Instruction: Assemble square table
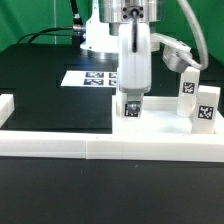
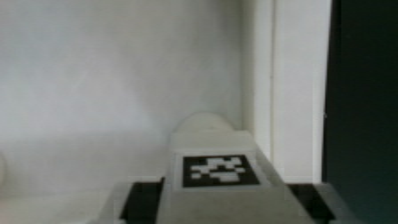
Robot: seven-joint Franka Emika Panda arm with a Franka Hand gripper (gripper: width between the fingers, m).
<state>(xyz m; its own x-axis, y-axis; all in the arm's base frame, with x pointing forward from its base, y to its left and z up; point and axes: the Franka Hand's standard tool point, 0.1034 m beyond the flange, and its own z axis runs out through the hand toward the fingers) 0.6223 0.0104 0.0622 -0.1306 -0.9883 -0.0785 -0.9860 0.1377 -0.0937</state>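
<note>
In front of the leg block (image 1: pixel 131 108), a finger is visible.

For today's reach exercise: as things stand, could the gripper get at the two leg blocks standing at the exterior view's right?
Probably not at once: the gripper already holds a leg. The two legs stand uncovered, so nothing else blocks them.

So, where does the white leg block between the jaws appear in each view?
Exterior view: the leg block hangs at the middle of the picture, upright between the jaws, above the square slab.
Wrist view: the same block fills the lower middle.
Shared landmark: the black-and-white tag on the block.
</note>
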